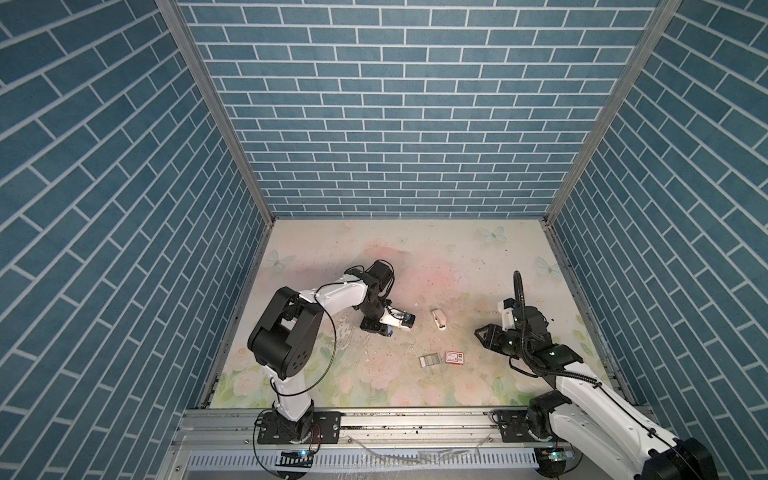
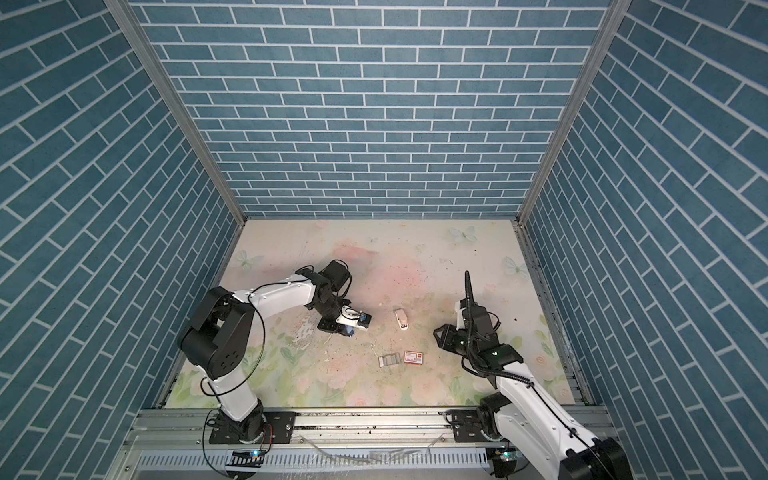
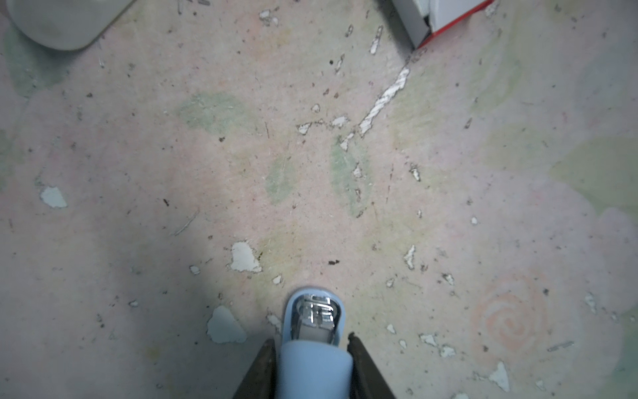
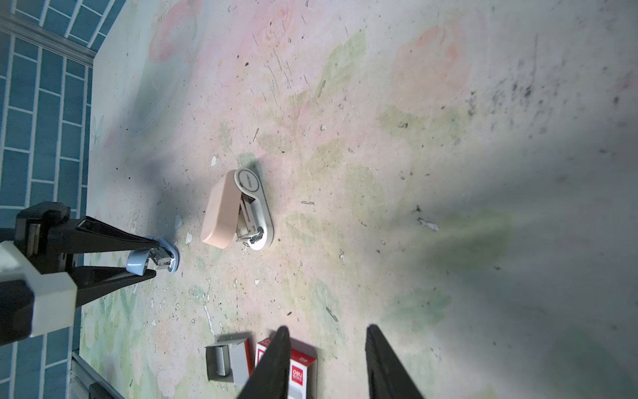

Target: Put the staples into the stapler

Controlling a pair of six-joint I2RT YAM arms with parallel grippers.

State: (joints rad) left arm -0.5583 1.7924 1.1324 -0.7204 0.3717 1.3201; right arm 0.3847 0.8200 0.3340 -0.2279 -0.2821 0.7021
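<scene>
seeing the left gripper (image 3: 312,338) clamping the small pale-blue plastic stapler (image 3: 310,366), black fingers (image 3: 260,376) pressing on either side of its body, chrome front end pointing down at the worn floral table (image 3: 207,155); not managing to tell whether that end is touching the surface. judging the step in hand as steadying this stapler for opening while fetching the staples. doing it well probably meaning gripping the body square, avoiding any squeeze on the lid, and leaving the magazine side facing the other arm. finding the thin silvery staple strips (image 4: 221,359) lying in their small grey rectangular tray (image 4: 238,359), just beside the matchbox-like red-and-white box (image 4: 303,369), both on the table and well apart from the held stapler. noticing a second, pink-and-white stapler (image 4: 229,210) lying on its side near the middle, touched by neither gripper. in both top views, seeing the left arm (image 1: 332,296) reaching forward, elbow raised, wrist bending steeply down. finding the right gripper (image 4: 327,328) hovering near the box, jaws standing apart and holding nothing, the right arm (image 1: 582,386) stretching low toward the middle of the table.
</scene>
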